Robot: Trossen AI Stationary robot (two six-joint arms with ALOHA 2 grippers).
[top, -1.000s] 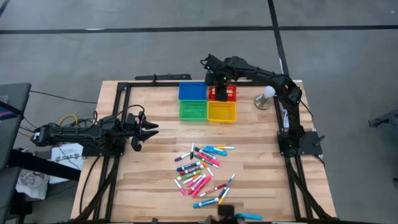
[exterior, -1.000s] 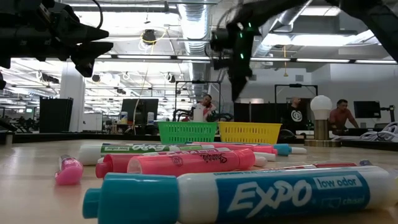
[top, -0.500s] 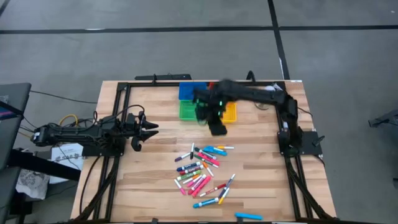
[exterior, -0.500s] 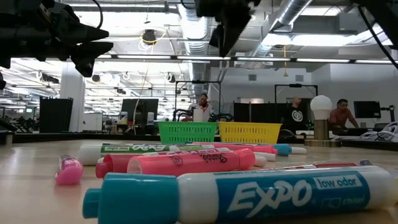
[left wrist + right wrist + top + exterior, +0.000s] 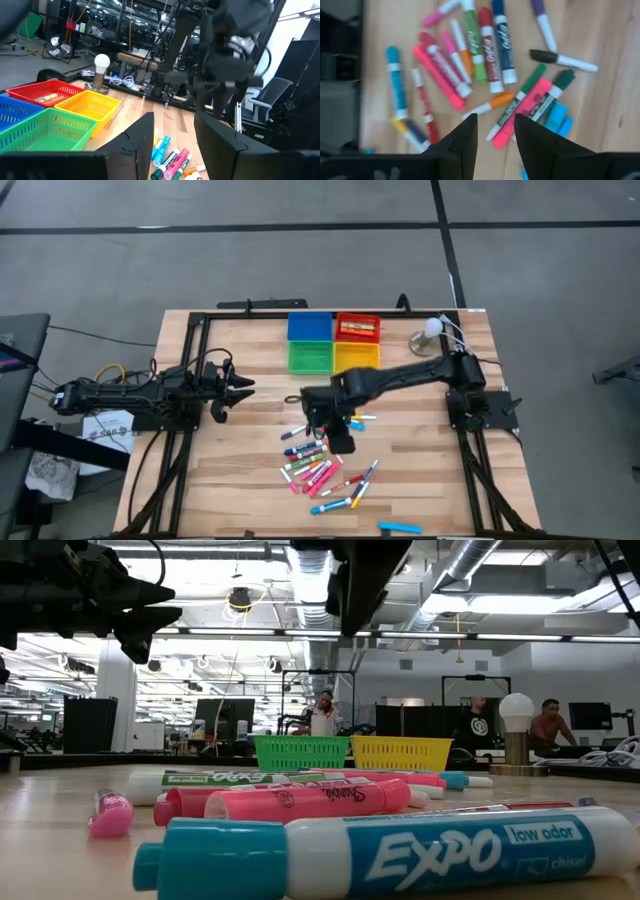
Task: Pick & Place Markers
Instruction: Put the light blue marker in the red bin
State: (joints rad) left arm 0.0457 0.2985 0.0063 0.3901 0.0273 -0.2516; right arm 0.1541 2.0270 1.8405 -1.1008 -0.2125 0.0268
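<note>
Several markers [image 5: 322,452] with coloured caps lie flat in a loose pile on the wooden table, near its middle front; they also show in the right wrist view [image 5: 485,50] and close up in the low view [image 5: 300,802]. My right gripper [image 5: 335,430] hangs above the far side of the pile, pointing steeply down. It is open [image 5: 495,120] with nothing between its fingers. My left gripper [image 5: 240,388] waits at the table's left, raised and level, open [image 5: 172,120] and holding nothing. One blue marker [image 5: 400,528] lies apart at the near edge.
Four small trays stand at the far middle: blue [image 5: 309,327], red [image 5: 357,328] with something orange and white lying in it, green [image 5: 311,358], yellow [image 5: 355,356]. A small lamp [image 5: 428,335] stands right of them. A black frame [image 5: 190,380] runs along the table's edges.
My right gripper has swung from over the red tray at the far side toward the near edge and the left, and now hangs over the marker pile. It has tipped to point more steeply down. The markers on the table have not moved.
</note>
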